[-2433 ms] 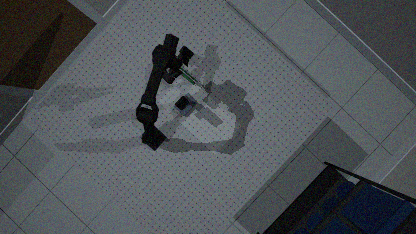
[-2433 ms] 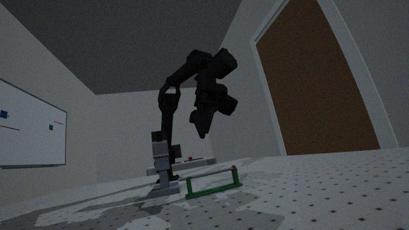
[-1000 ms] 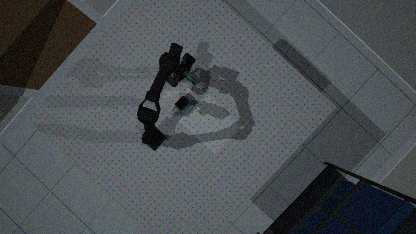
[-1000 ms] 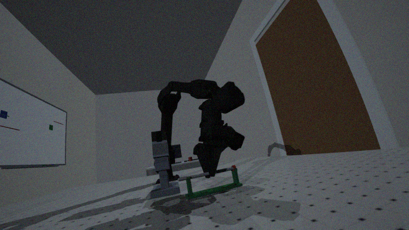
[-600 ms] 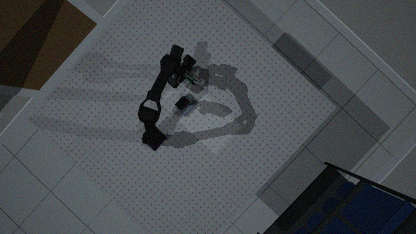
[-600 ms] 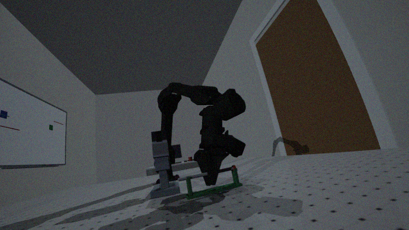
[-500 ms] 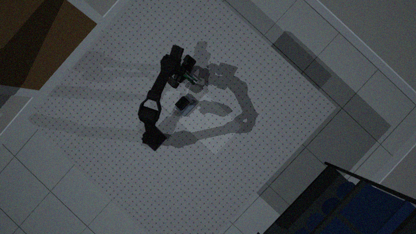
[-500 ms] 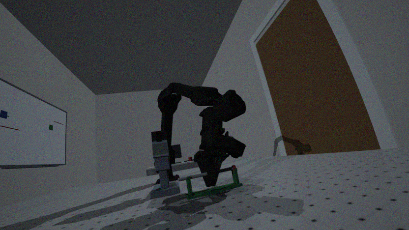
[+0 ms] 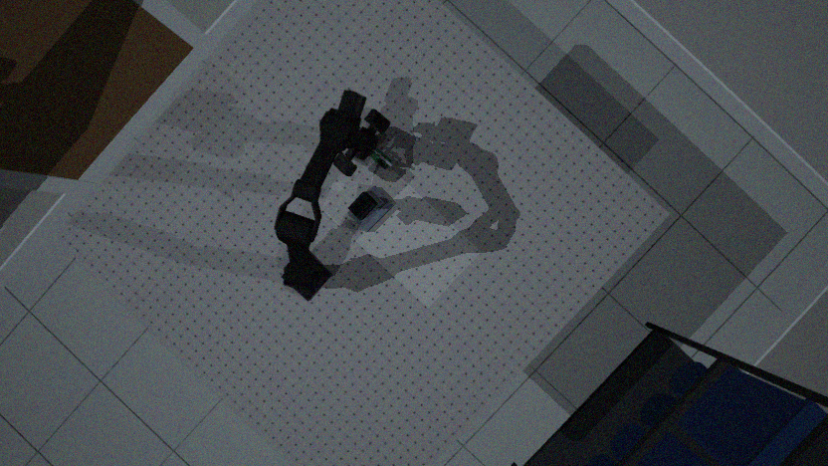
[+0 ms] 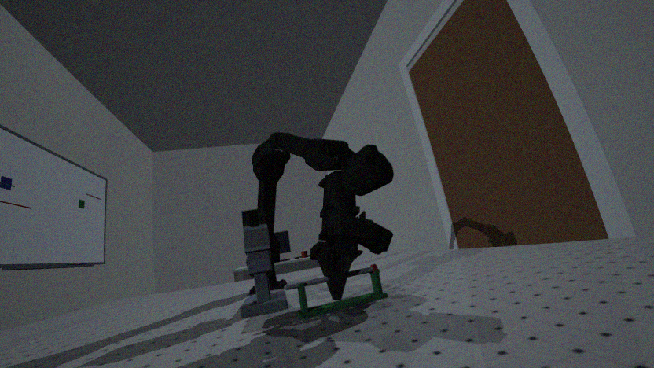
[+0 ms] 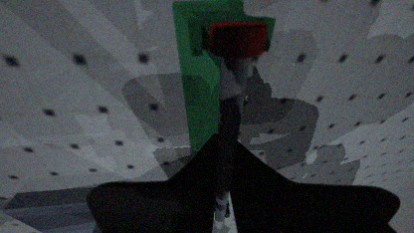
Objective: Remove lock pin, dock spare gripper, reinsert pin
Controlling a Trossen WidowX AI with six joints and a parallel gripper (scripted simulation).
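The lock pin (image 10: pixel 310 280) (image 11: pixel 230 82) (image 9: pixel 380 157), a thin grey rod with a red head (image 11: pixel 238 39) (image 10: pixel 373 266), lies across a green cradle (image 10: pixel 343 303) (image 11: pixel 198 75) on the dotted floor. My gripper (image 10: pixel 337 292) (image 11: pixel 220 138) (image 9: pixel 370 153) points straight down into the cradle. Its fingers are closed around the pin's shaft near the middle. The grey mount (image 10: pixel 256 255) (image 9: pixel 379 209) stands just left of the cradle, with a dark block (image 9: pixel 363 204) on it. In this dim light I cannot tell whether the spare gripper sits in its socket.
A low grey slab (image 10: pixel 278 266) with a small red part (image 10: pixel 303 252) lies behind the cradle. The arm's base (image 9: pixel 304 275) is beside the mount. A whiteboard (image 10: pixel 50 210) hangs on the left wall. A dark blue rack (image 9: pixel 724 405) stands far off.
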